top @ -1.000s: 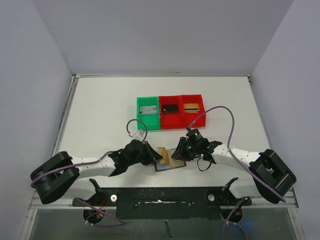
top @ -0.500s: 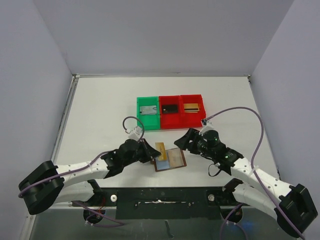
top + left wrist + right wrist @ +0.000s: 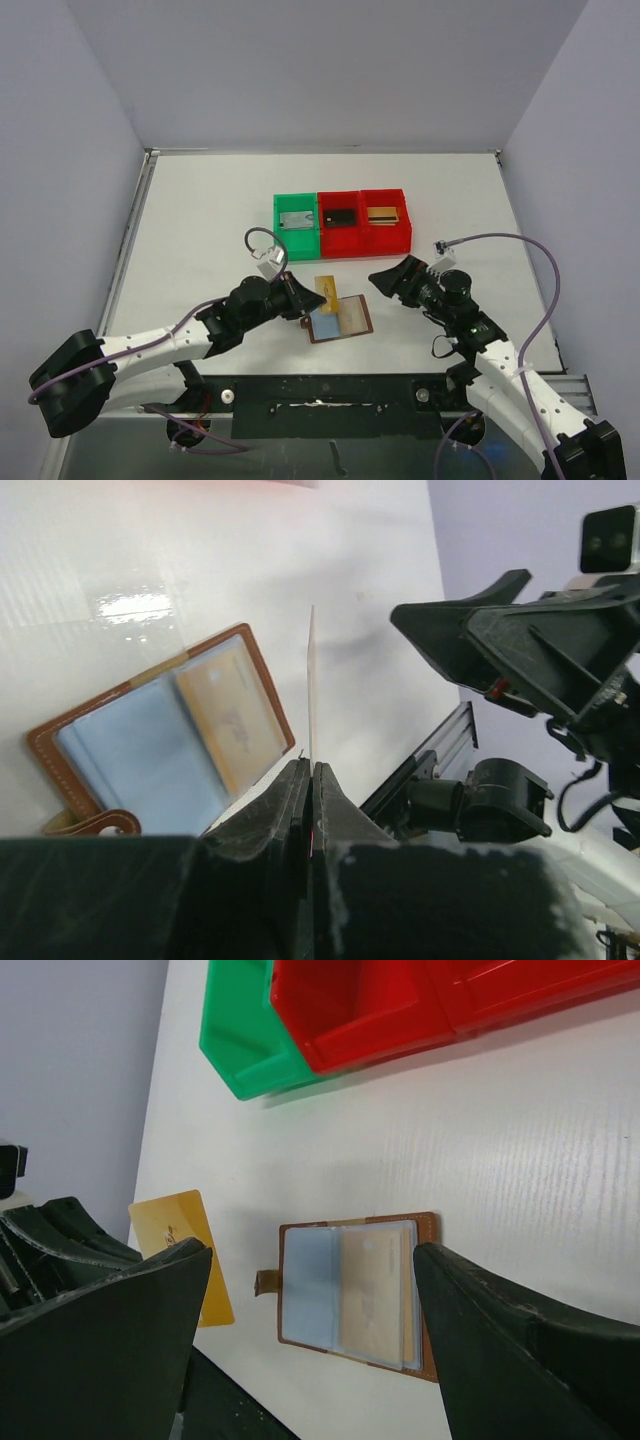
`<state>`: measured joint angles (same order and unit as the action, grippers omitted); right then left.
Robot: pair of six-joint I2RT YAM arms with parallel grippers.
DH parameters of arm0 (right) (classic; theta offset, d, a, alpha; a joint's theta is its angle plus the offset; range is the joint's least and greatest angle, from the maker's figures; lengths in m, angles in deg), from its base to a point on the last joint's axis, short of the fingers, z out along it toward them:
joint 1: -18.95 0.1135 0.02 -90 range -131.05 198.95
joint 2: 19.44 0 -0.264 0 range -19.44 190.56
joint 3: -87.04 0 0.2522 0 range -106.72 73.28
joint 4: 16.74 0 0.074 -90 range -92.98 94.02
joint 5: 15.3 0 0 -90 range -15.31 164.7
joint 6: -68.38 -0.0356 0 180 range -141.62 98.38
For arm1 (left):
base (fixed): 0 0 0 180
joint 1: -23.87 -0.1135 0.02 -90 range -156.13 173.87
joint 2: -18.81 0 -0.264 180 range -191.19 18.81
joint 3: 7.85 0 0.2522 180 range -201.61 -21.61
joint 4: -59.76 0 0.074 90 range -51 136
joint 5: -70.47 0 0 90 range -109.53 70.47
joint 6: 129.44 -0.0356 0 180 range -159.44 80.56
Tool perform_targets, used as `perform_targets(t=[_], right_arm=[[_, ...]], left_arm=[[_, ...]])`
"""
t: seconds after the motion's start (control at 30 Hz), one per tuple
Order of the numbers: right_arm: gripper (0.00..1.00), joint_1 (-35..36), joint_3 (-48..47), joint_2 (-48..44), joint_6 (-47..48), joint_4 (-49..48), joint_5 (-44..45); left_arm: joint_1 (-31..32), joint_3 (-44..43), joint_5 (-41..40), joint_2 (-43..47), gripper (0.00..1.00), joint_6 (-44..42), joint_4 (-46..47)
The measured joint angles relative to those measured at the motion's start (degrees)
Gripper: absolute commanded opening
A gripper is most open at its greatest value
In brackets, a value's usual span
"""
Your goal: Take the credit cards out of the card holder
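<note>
- So, what is on the left?
- The left gripper (image 3: 310,772), fingers pressed together on a gold card (image 3: 183,1250), held upright on its edge, in the air above the card holder (image 3: 340,320).
- And in the middle?
- That card holder lies open and flat on the white table (image 3: 210,230). A tan card (image 3: 370,1295) sits in its right pocket.
- On the right?
- The right gripper (image 3: 387,279), fingers spread wide, gripping nothing, near the holder but apart from it.
</note>
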<state>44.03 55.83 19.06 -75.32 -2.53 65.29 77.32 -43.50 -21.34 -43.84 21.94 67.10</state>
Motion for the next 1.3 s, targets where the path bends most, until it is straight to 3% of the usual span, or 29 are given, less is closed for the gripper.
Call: perform_targets(t=[0.2,0.73,1.3], right_arm=[[0.8,-3.0,2.2,0.0,-0.9,-7.1,-10.6],[0.61,-4.2,4.5,8.0,-7.3,-29.9,-28.2],[0.3,-4.2,5.6,10.2,-13.7,-47.2,-39.6]], left_arm=[[0.0,-3.1,4.6,0.0,0.0,-1.7,1.9],[-0.8,-1.2,17.4,-6.7,0.0,1.7,25.0],[-1.0,-1.2,18.5,-6.2,0.0,2.9,28.4]])
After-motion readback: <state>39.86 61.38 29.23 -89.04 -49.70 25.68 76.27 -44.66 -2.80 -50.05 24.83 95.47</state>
